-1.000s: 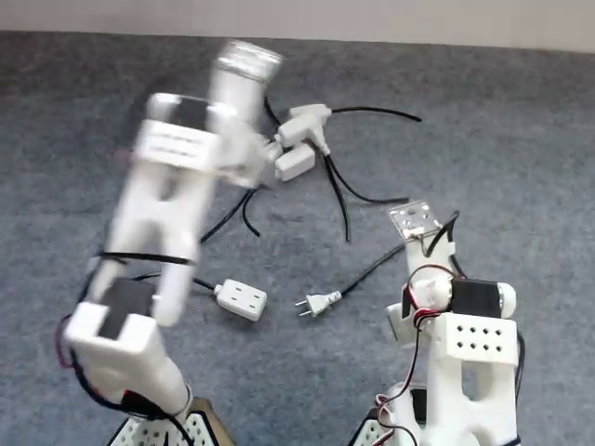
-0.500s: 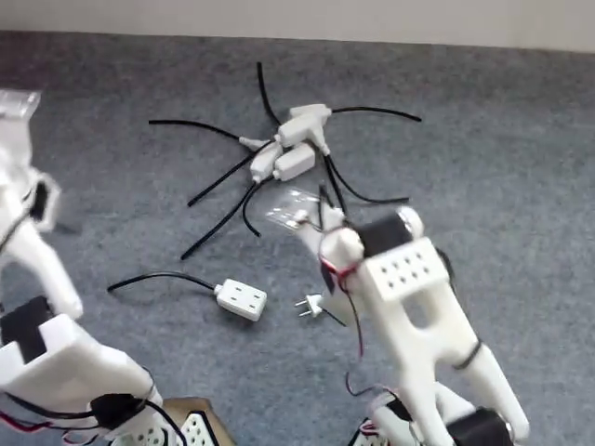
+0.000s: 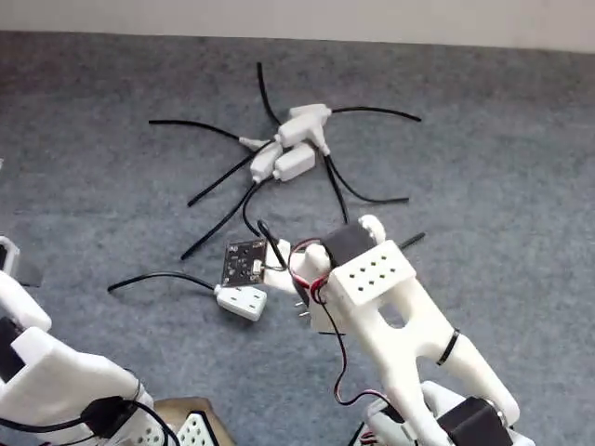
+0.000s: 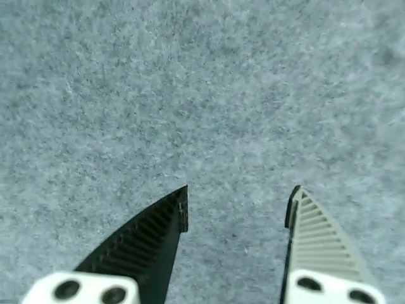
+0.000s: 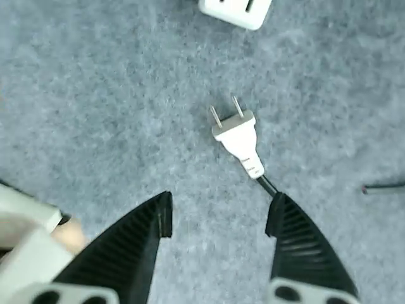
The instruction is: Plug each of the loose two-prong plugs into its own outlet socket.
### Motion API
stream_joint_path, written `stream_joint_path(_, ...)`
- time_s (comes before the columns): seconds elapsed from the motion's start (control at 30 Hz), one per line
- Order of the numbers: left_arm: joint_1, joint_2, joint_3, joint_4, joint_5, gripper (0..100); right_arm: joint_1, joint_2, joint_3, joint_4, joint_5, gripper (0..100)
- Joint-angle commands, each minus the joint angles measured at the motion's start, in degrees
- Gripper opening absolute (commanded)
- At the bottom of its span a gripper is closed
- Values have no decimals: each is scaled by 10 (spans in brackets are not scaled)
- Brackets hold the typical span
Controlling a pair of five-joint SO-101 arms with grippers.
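Near the grey carpeted table's point(image 3: 502, 139) far edge, the white plug-and-socket pairs point(image 3: 293, 144) look already joined. One white two-prong plug point(image 5: 237, 136) lies loose mid-table, apart from the white plastic outlet socket point(image 3: 242, 301). The right gripper point(image 5: 221, 209) hangs spread above the plug, and the left gripper point(image 4: 239, 202) gapes over bare carpet.

You're over a speckled grey carpet point(image 4: 190, 76). The plug point(image 5: 237, 136) is white with silver prongs point(image 5: 216, 117) and a black cord point(image 5: 267, 185); the socket point(image 5: 235, 9) is white too. Your left gripper point(image 4: 240, 193) has one black ribbed finger point(image 4: 152, 240) and one pale grey; both on the right gripper point(image 5: 222, 199) are black. The right arm point(image 3: 390, 297) is white, with red and black wires point(image 3: 316, 283).
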Motion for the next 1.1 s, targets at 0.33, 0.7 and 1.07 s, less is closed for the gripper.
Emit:
stream_joint_path(0.33,-4,-29,19,-30,-6,263,-10,2,124,-189,-5,222)
stream_joint_path(0.7,-37,-30,19,-29,-38,263,83,4,141,-212,63,80)
stream_joint_path(1.07,-62,-34,16,-28,-38,263,88,12,156,-241,102,258)
